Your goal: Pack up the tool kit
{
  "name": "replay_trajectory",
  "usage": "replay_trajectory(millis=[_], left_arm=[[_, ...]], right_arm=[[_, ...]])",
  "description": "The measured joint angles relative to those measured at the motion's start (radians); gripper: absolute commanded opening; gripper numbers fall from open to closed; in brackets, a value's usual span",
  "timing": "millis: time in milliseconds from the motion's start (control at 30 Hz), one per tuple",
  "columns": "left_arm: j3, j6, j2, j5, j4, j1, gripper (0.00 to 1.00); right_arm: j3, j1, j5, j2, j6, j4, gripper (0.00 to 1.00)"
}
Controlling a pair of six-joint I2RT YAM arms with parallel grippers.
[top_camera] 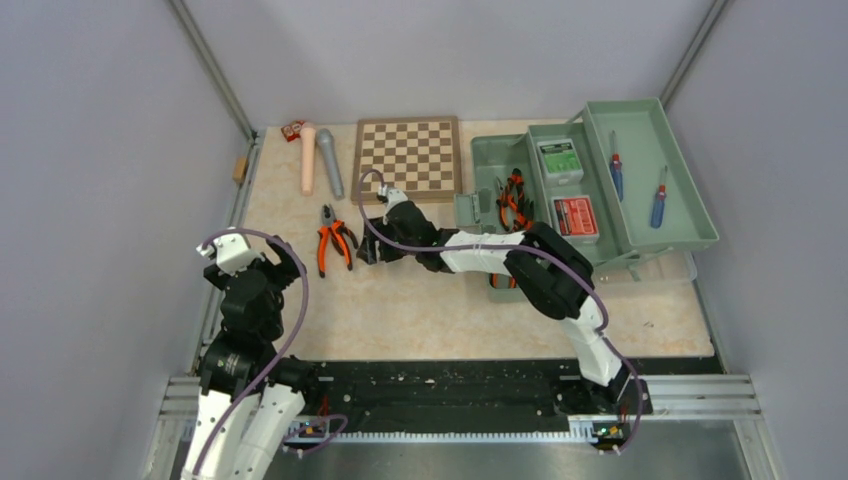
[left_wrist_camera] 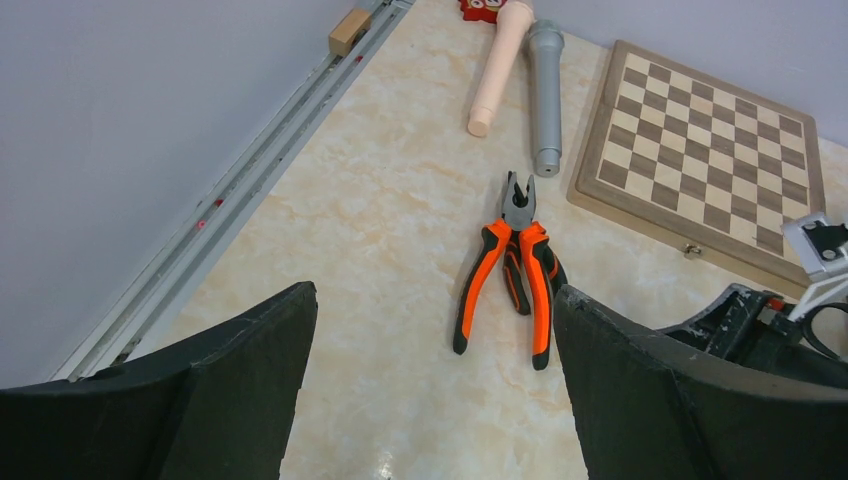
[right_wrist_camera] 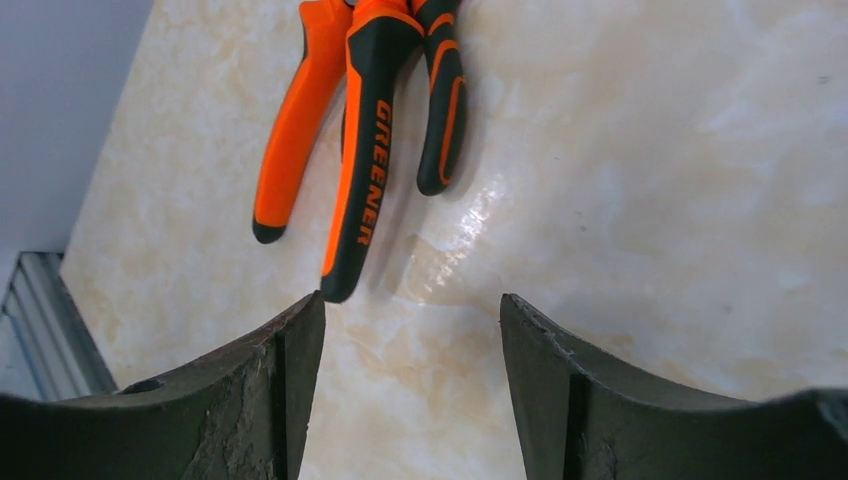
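Loose item: orange-and-black-handled pliers lie flat on the pale marbled surface, left of centre.
Destination: the large sage-green plastic toolbox stands open at the right of the surface with its trays folded out, well apart from the pliers.
Long axis: the pliers run roughly away from the arm bases, with the metal nose at the far end and the handle ends at the near end.
Handle count: three handle ends show in the right wrist view, so two pairs may lie overlapped. I cannot tell for certain.
Right fingers: moderately spread with nothing between them, low over the surface just beside the handle ends.
Left fingers: spread wide and empty, with the pliers lying some way ahead of them.
Nearer arm: the right one, which reaches across from its base with its fingers closest to the handles.
Offset: in the right wrist view the handle ends lie just beyond the gap and a little toward the left-hand finger.
Likely step: closing in to pick up the pliers by their handles.
Next move needs: a short advance with a slight sideways shift, so that the handles sit between the fingers across their length.
Risk: a finger may nudge a splayed handle and spin the pliers away.
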Motion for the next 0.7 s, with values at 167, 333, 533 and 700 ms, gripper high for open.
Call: replay_trajectory(millis=[167,333,533,700], left_arm=[[0.0,0.0,-0.003,0.0,0.0,0.0,0.92],[0.0,0.0,-0.004,0.0,0.0,0.0,0.92],[0.0,0.0,-0.004,0.0,0.0,0.0,0.92],[0.0,0.0,-0.004,0.0,0.0,0.0,0.92]], right_arm=[[0.077,0.0,-0.066,0.08,0.113,0.023,0.61],[0.146,0.0,-0.116,0.152,0.182,0.04,0.58],[0.202,0.0,-0.179,0.221,0.25,0.073,0.55],[0.235,0.0,-0.224,0.256,0.294,0.091,0.48]])
